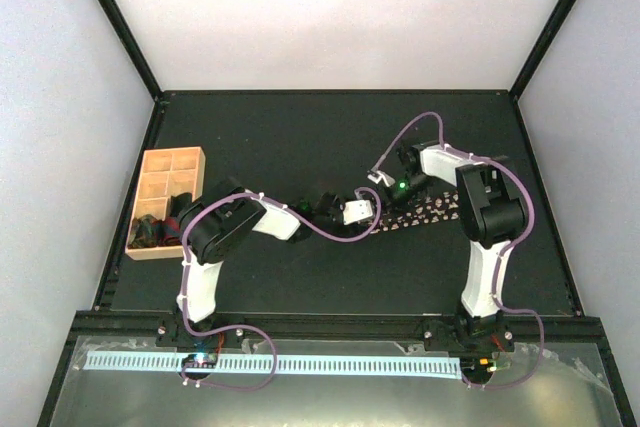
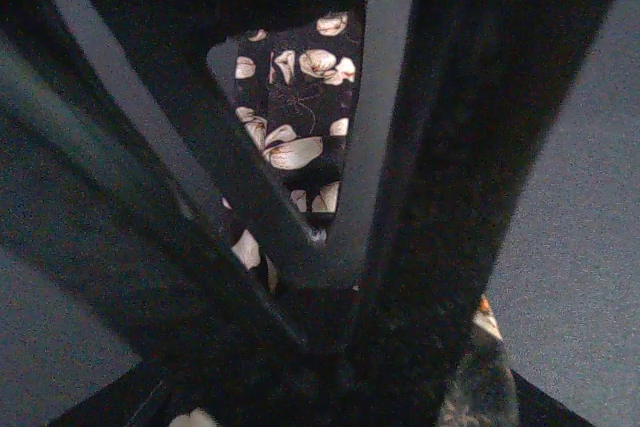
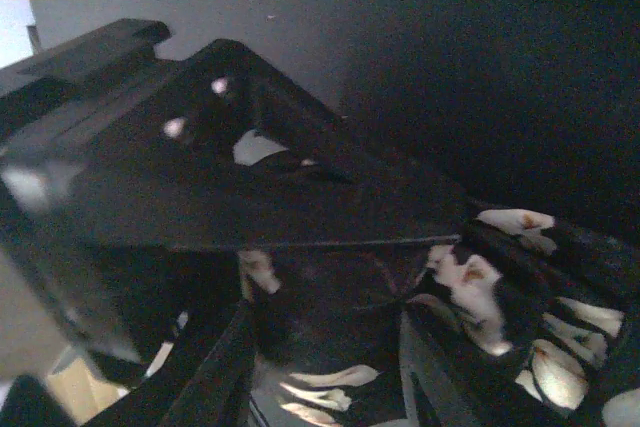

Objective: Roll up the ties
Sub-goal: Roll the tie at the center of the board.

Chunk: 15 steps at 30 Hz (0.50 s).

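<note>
tie (image 1: 428,214) centre-right, well apart from table (image 1: 300,137) edges; tray (image 1: 158,183) far left.

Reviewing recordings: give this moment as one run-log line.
tie: stretched out, unrolled | left gripper: at tie's end | right gripper: over tie, grip unclear

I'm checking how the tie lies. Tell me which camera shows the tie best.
The top external view: it alone shows the tie as a strip lying on the table. The left wrist view catches only a floral patch of the tie; the right wrist view, blurred folds up close.
</note>
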Tool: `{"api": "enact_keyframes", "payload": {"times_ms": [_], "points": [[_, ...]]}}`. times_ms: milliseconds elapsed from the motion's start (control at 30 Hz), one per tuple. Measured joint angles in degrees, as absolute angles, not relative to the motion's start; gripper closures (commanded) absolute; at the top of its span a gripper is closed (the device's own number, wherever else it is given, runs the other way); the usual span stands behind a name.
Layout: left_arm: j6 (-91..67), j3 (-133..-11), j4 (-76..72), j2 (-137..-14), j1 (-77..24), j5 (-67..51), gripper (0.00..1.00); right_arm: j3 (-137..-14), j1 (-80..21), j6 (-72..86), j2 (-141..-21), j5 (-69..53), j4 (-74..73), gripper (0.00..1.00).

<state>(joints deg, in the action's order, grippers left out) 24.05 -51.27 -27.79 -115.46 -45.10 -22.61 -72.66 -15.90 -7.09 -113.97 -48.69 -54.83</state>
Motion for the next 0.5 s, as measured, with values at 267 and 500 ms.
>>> {"api": "enact_keyframes", "payload": {"times_ms": [267, 500], "points": [[24.6, -51.3, -27.2, -115.1, -45.2, -21.8, 0.36, -72.7, -16.1, -6.3, -115.2, -47.6, -53.8, 0.98], [21.5, -49.5, -27.1, -114.0, -43.0, -23.9, 0.16, -70.1, -13.6, -7.4, -114.1, -44.5, -53.4, 0.98]]}}
